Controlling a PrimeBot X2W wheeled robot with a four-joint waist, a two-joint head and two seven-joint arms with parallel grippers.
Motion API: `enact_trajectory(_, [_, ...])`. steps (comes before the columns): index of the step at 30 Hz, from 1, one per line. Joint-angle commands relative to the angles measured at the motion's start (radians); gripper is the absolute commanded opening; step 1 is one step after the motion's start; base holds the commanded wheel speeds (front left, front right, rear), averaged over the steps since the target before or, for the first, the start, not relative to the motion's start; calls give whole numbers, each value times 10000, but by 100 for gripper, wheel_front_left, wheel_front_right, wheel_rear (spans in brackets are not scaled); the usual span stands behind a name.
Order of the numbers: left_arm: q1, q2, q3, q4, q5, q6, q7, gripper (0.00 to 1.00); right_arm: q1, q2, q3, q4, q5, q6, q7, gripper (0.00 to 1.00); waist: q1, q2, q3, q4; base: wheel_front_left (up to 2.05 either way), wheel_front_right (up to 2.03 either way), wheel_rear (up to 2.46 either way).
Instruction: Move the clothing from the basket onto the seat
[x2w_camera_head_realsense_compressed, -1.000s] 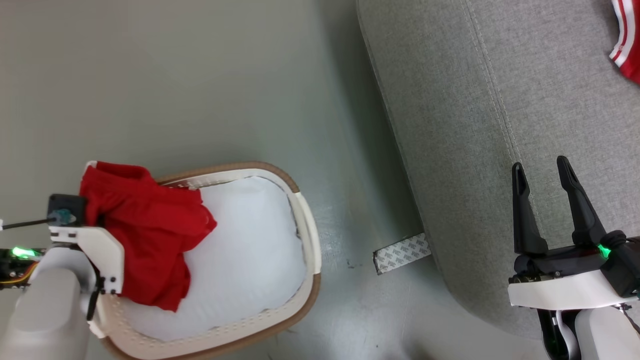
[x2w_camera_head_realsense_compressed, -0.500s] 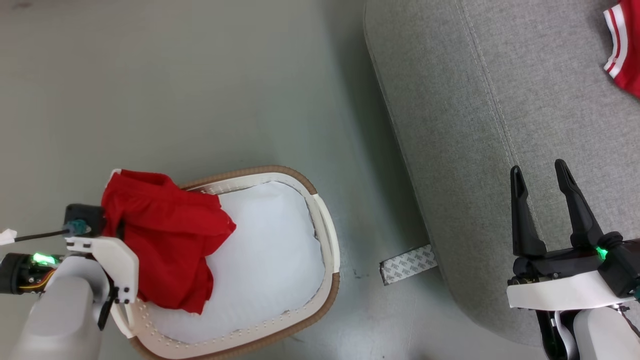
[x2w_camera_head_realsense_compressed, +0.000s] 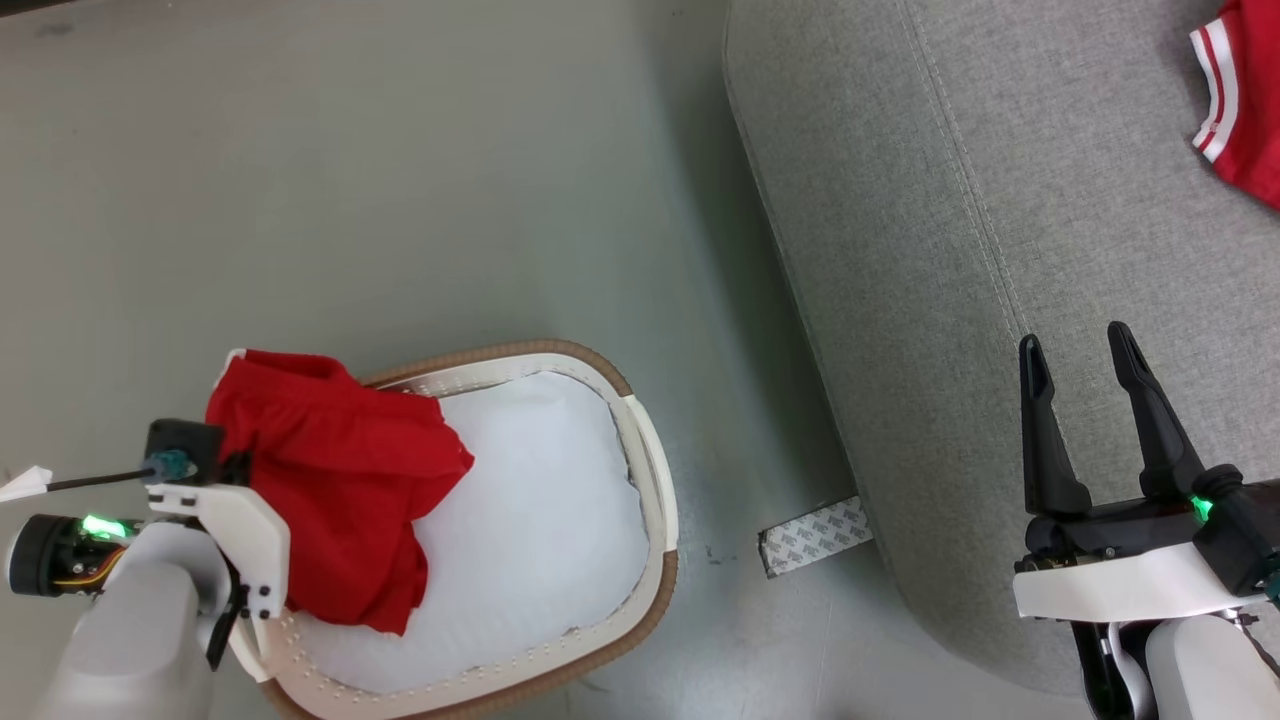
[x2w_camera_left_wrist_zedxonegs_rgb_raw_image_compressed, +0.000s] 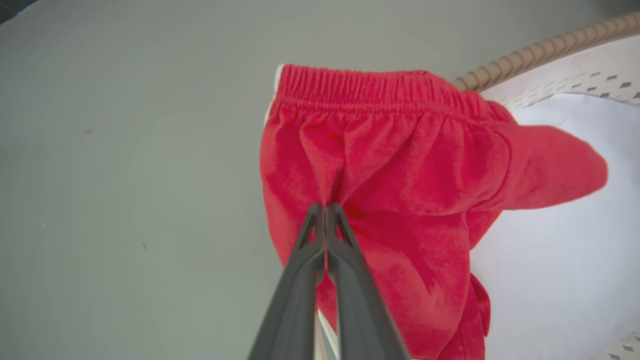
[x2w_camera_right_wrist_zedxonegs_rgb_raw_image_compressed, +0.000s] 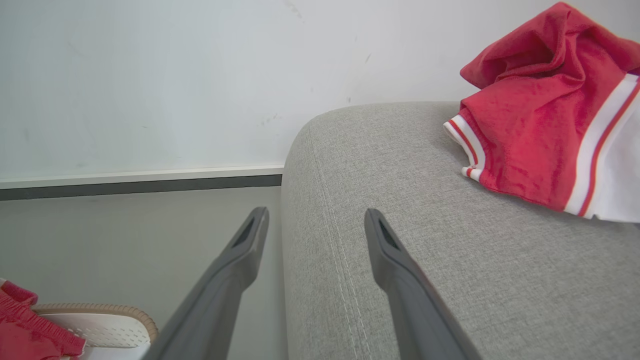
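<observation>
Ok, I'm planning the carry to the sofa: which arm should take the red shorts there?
Left. The left claw is shut on the red shorts at the laundry basket. The right claw is open and empty over the sofa.

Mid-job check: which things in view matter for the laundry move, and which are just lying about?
Part of the job:
- red shorts, pinched in the left gripper
- basket
- seat
- striped red garment, lying on the seat
- right gripper, open over the seat

Lying about:
- white pad in the basket
- patterned strip on the floor
</observation>
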Motion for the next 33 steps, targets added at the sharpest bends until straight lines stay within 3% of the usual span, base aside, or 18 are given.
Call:
enact_trajectory(1, [-77,6,5,42,-176,-12,-72,0,57,-6,-33,27,-56,-26,7,100,1,0,-14,-4,0,0,0])
enact_trajectory(12, [177,-584,319,-367,-1094,-614,-621,0,289,-7,-111,251,-11,-26,7,100,1,0,-990,75,0,0,0])
enact_trajectory(17, [595,-1120,402,-849,-1913,-773,-733,0,571,-7,-135,452,-135,-26,7,100,1,0,-1931,168,0,0,0])
enact_trajectory(21, [1260,-1497,-61,-1798,-2901,-786,-683,0,900,-9,-116,670,-246,-26,7,100,1,0,-2846,256,0,0,0])
enact_trajectory(28, [2754,-1135,-808,-4264,-4539,-773,-315,0,1627,-13,-62,1010,-351,-26,7,100,1,0,-4464,331,0,0,0])
enact_trajectory(33, [3637,-826,-781,-6156,-4895,-684,81,0,2139,-12,15,1166,-486,-26,7,100,1,0,-5335,394,0,0,0])
